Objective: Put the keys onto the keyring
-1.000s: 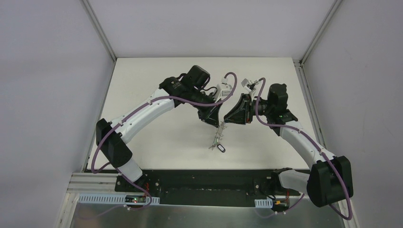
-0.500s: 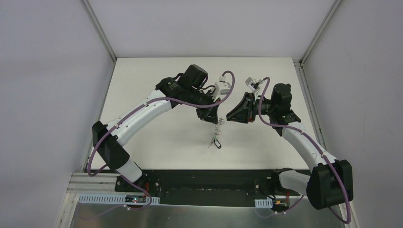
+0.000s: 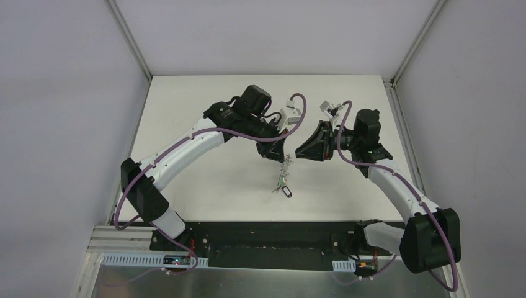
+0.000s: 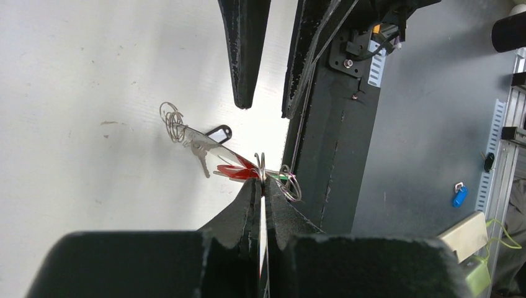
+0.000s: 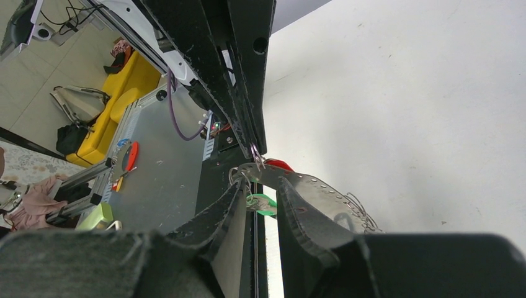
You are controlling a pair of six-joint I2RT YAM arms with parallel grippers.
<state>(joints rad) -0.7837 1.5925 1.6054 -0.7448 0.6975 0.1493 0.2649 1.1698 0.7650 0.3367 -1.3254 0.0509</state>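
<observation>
My left gripper [image 3: 281,159] [image 4: 263,184] is shut on the thin grey wire of the keyring [image 4: 261,162], held above the white table [image 3: 205,105]. The keys hang from it in a bunch [image 3: 284,183]. A red-headed key [image 4: 239,169] and a green tag [image 4: 280,177] sit right at the fingertips. A black tag [image 4: 218,133] and small split rings [image 4: 172,117] dangle further out. My right gripper [image 3: 299,151] [image 5: 263,183] faces the left one, a short way from the bunch. Its fingers are apart and grip nothing. The green tag [image 5: 262,203] shows just beyond its tips.
The black base plate [image 3: 267,236] runs along the table's near edge under the hanging keys. Metal frame posts [image 3: 130,37] stand at the back corners. A small blue object [image 4: 459,197] lies on the grey floor off the table.
The right gripper has drawn back slightly to the right, away from the left fingertips. The left arm shifted a little, and the bunch still hangs from its fingers.
</observation>
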